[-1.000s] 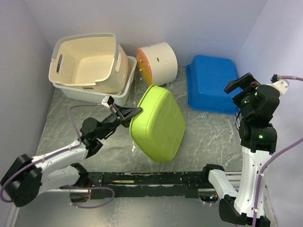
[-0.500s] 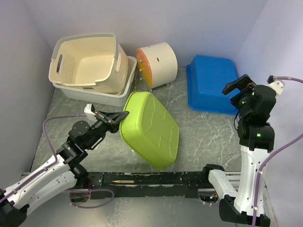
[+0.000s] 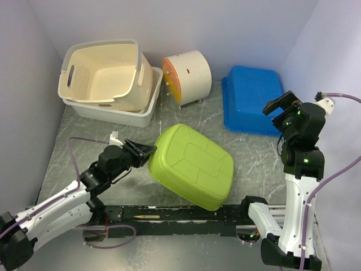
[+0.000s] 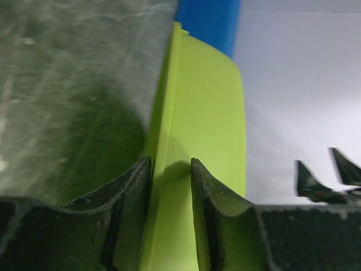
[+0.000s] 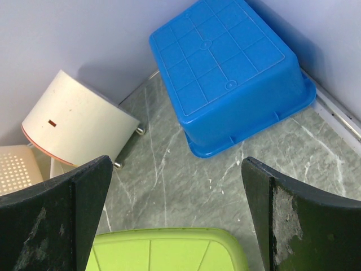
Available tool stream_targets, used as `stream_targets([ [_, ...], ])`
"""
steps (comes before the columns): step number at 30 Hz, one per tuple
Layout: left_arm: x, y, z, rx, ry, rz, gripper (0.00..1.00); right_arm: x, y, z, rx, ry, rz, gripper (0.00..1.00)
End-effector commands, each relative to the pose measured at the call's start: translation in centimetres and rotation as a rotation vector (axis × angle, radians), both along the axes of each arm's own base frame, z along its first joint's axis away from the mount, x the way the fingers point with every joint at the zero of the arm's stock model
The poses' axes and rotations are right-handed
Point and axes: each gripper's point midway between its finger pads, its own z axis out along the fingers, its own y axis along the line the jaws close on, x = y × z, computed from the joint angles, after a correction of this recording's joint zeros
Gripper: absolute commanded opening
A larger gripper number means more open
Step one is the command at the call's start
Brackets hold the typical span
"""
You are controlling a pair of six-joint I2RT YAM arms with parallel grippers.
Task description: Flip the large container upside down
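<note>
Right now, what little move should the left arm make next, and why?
Probably open the left gripper wider and back it away: the green tub already lies bottom-up on the table, with its rim between slightly parted jaws.

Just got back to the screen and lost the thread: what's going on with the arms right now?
The left gripper is at the rim of the green tub, its jaws on either side of the rim with a little slack, so the grip looks loosened. The tub lies bottom-up on the table, so the flip looks about done. The right gripper hangs wide open near the blue tub, holding nothing.
</note>
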Motion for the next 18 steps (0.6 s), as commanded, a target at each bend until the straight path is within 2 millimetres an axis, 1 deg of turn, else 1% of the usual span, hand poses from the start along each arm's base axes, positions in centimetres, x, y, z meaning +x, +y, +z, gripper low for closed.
stream_targets([
  [1,-0.5,-0.2,-4.0,0.16,0.011,-0.07,0.46,0.3,0.5,0.0,0.005,-0.018,0.025,1.0],
  [3,-0.6,-0.5,-5.0,0.184,0.015,-0.095,0.5,0.3,0.7,-0.2,0.008,-0.015,0.035,1.0],
  [6,-0.7,-1.1,-6.2,0.207,0.012,-0.127,0.6,0.6,1.2,-0.6,0.011,-0.006,0.063,1.0],
  [10,-0.8,-1.3,-6.7,0.238,0.003,-0.152,0.75,1.1,2.2,-1.1,0.011,0.01,0.134,1.0],
  [12,-0.8,-1.1,-6.8,0.261,-0.001,-0.152,0.82,1.3,3.1,-1.8,0.021,0.036,0.187,1.0],
  [14,-0.6,-0.8,-6.5,0.29,-0.009,-0.144,0.87,1.3,4.0,-3.6,0.057,0.084,0.232,1.0],
  [16,-0.6,-0.2,-6.6,0.327,-0.003,-0.13,0.92,1.0,5.2,-6.5,0.121,0.161,0.273,1.0],
  [18,-0.5,0.3,-6.8,0.366,0.001,-0.118,0.95,0.3,5.9,-10.1,0.177,0.259,0.288,1.0],
])
